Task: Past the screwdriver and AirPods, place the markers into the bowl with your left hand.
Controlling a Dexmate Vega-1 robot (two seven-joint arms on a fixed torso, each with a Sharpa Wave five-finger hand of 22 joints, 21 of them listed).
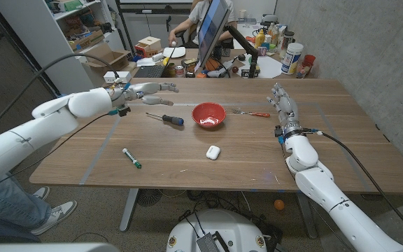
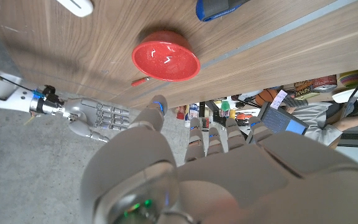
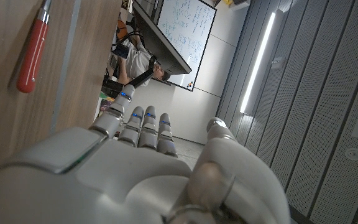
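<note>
Head view, L to R. Left hand [image 1: 145, 89] sits upper left of frame, raised over the table's far-left part, fingers stretched out toward picture right & apart, nothing in them. Below it, lower left of centre, one marker [image 1: 131, 158] lies on the wooden table [image 1: 327, 150] w/ green cap end toward the near edge, well apart from the hand. Screwdriver [image 1: 165, 117], dark handle w/ blue end, lies just left of centre, between left hand & red bowl [image 1: 208, 115]; bowl is at frame centre, upright, no marker visible in it. White AirPods case [image 1: 213, 152] lies below the bowl, nearer the front edge. Right of the bowl a second, red-handled tool [image 1: 255, 114] lies close by. Right hand [image 1: 284, 106] stands right of centre, fingers straight & pointing to the far side, holding nothing; cable runs from its wrist.

Left wrist view: bowl [image 2: 166, 60] upper centre, blue handle end [image 2: 219, 7] at top edge, right hand [image 2: 95, 118] at mid-left. Right wrist view: red handle [image 3: 31, 54] upper left, own fingers [image 3: 143, 127] extended, empty.
</note>
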